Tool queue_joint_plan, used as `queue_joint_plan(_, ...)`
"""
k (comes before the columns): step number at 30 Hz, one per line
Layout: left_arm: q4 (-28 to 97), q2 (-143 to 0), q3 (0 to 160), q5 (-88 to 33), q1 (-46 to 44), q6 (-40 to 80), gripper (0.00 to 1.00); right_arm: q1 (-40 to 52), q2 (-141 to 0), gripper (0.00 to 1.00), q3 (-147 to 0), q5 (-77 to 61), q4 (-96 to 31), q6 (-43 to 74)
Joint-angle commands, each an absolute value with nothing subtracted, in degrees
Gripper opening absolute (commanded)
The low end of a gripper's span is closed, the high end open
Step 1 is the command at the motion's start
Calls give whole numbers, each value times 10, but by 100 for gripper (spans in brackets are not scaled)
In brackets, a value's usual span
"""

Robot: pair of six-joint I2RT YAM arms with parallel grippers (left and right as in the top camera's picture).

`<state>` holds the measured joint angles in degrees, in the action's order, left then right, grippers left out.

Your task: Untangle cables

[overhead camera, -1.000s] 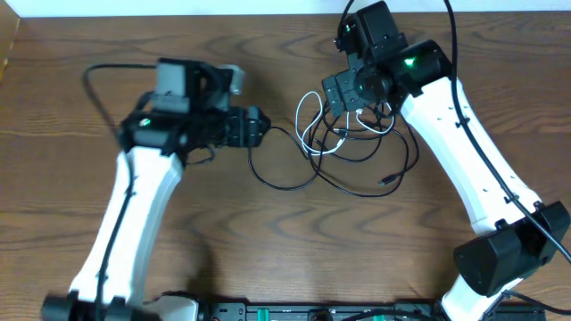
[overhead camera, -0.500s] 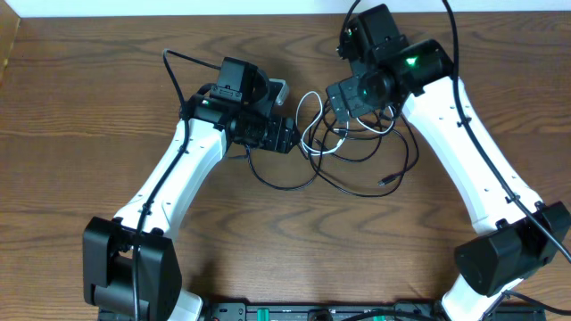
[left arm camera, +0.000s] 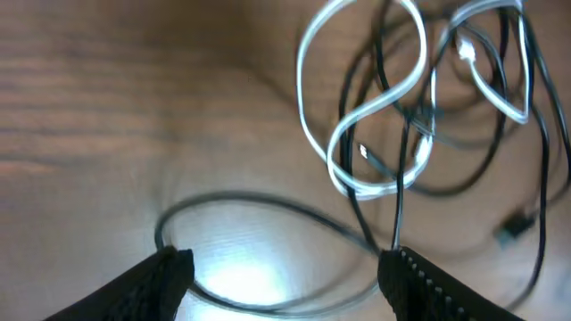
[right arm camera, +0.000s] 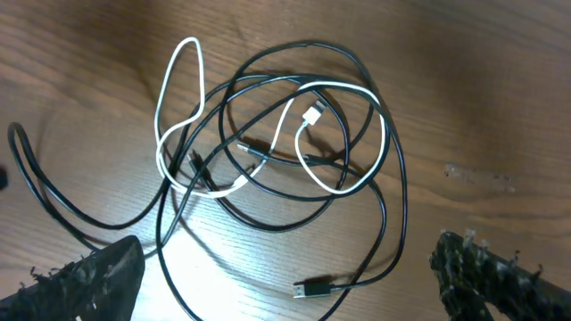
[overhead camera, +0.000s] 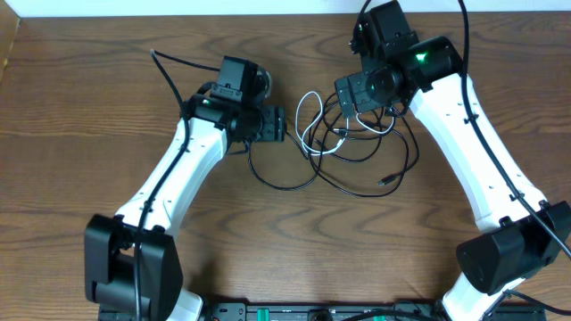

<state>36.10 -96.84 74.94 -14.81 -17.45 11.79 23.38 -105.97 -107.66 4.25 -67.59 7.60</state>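
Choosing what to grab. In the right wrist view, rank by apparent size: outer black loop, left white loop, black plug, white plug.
1. outer black loop
2. left white loop
3. black plug, white plug: about alike, so unranked.

Slightly glossy wood-grain table (overhead camera: 71, 89); smooth glossy plastic-sheathed cables (right arm camera: 308, 116).

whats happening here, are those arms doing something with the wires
Two robot arms are at a tangle of cables, several black and one white cable, lying on the wooden table. The left gripper and the right gripper are both open and hold nothing. The left one sits by a loose black loop at the tangle's edge; nothing is separated yet.
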Motion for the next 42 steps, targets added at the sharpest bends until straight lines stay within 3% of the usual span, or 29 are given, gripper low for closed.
queue_joint_plan(1,338,-995,752,-110,-175,96,74,233,-1053,99,-1078,41,-679,90)
queue_joint_plan(15,273,-1082,752,-109,-174,-274,75,233,-1053,99,-1078,39,-708,83)
queue_joint_plan(22,286,-1110,752,-109,-174,-283,68,235,-1053,99,-1078,39,-709,81)
queue_joint_plan(27,294,-1102,753,-109,-174,-282,53,236,-1053,99,-1078,39,-700,81)
queue_joint_plan(42,350,-928,752,-196,-174,-293,60,238,-1056,99,-1074,39,-679,81)
